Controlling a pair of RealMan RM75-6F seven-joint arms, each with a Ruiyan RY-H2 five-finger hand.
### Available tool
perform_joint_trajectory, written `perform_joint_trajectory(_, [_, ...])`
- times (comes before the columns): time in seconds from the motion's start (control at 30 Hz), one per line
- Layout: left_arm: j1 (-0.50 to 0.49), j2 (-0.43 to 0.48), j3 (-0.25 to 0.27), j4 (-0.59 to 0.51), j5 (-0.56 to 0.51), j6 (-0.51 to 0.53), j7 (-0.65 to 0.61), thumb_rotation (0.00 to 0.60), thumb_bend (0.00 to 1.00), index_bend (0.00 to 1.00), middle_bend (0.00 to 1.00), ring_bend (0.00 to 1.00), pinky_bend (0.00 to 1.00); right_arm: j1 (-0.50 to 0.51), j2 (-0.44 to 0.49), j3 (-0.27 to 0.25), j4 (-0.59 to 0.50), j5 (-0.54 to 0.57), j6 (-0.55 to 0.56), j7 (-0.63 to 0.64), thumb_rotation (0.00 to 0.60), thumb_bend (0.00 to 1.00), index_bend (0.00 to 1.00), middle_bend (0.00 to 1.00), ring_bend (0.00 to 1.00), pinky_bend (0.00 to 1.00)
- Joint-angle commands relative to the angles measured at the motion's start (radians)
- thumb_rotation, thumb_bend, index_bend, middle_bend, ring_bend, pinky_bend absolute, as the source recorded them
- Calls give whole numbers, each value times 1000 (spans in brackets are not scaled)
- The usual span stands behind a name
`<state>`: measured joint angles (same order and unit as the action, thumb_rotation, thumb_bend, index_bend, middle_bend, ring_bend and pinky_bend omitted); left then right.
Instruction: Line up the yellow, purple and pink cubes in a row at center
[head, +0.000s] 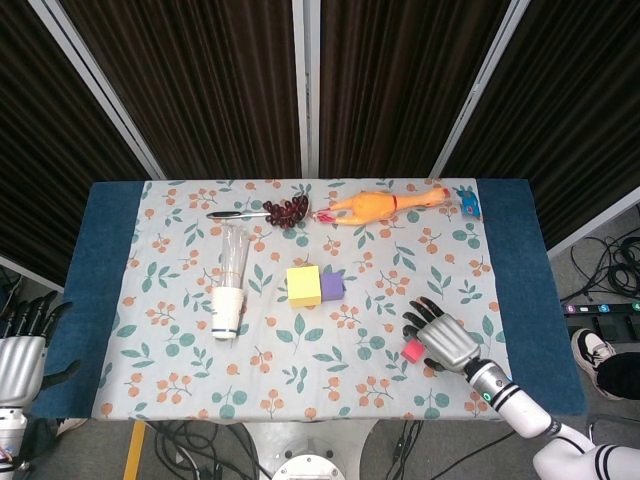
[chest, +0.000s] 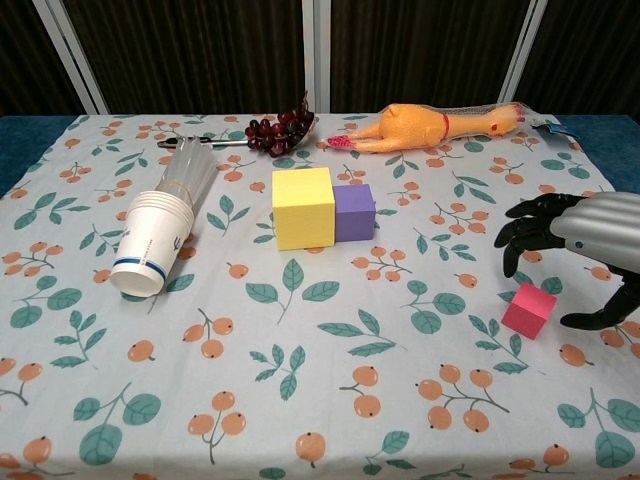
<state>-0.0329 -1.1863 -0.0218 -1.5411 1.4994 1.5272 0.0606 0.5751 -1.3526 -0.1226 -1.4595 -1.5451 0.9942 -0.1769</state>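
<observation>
A large yellow cube (head: 304, 286) (chest: 303, 207) stands mid-table with a smaller purple cube (head: 333, 287) (chest: 354, 213) touching its right side. A small pink cube (head: 411, 350) (chest: 529, 310) lies near the front right of the cloth. My right hand (head: 443, 339) (chest: 580, 240) hovers just right of and above the pink cube, fingers spread and curved, holding nothing. My left hand (head: 22, 350) hangs off the table's left edge, fingers apart and empty; the chest view does not show it.
A stack of paper cups (chest: 163, 234) lies on its side at left. Dark grapes (chest: 280, 131) and a pen (head: 238, 214) lie at the back, beside a rubber chicken (chest: 435, 125). A floral cloth (chest: 300, 380) covers the table.
</observation>
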Motion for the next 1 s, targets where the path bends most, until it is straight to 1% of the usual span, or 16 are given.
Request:
perform_joint_trajectory(0.03, [3, -1, 1, 2, -3, 0, -4, 600, 189, 232, 164, 104, 98, 2, -10, 4, 10, 0, -13, 1, 600, 143, 335, 163, 0, 0])
perform_joint_trajectory(0.1, [4, -2, 2, 4, -6, -1, -7, 600, 189, 232, 164, 104, 98, 2, -16, 6, 17, 1, -19, -1, 600, 166, 354, 165, 0, 0])
perform_joint_trajectory(0.23, [4, -5, 3, 10, -6, -4, -12, 600, 189, 231, 164, 104, 98, 1, -28, 14, 26, 8, -31, -4, 600, 184, 422, 173, 0, 0])
perform_joint_trajectory(0.33, [4, -6, 1, 14, -6, -5, -17, 600, 189, 231, 164, 104, 98, -4, -35, 25, 32, 15, -26, -3, 600, 210, 519, 192, 0, 0])
perform_joint_trajectory(0.4, [3, -7, 1, 17, -5, -5, -19, 600, 189, 231, 164, 104, 98, -6, -38, 40, 28, 31, -25, 6, 600, 219, 552, 200, 0, 0])
perform_joint_trajectory(0.47, [2, -8, 1, 19, -5, -8, -19, 600, 189, 231, 164, 104, 98, -4, -38, 73, 12, 69, -27, 22, 600, 221, 561, 201, 0, 0])
perform_joint_trajectory(0.6, [-1, -10, 1, 20, -1, -10, -21, 600, 189, 231, 164, 104, 98, 13, -58, 161, -19, 184, -41, 3, 600, 221, 567, 201, 0, 0])
perform_joint_trajectory(0.73, [-2, -10, 0, 24, 4, -7, -27, 600, 189, 231, 164, 104, 98, 49, -106, 251, -49, 342, -71, -73, 600, 221, 580, 201, 0, 0])
perform_joint_trajectory(0.83, [-3, -10, -1, 28, 4, -9, -32, 600, 189, 231, 163, 104, 98, 84, -151, 296, -55, 463, -82, -162, 600, 219, 590, 201, 0, 0])
perform_joint_trajectory(1.0, [-3, -13, 1, 36, 3, -12, -40, 600, 188, 231, 164, 104, 98, 145, -230, 350, -42, 648, -63, -301, 600, 219, 591, 200, 0, 0])
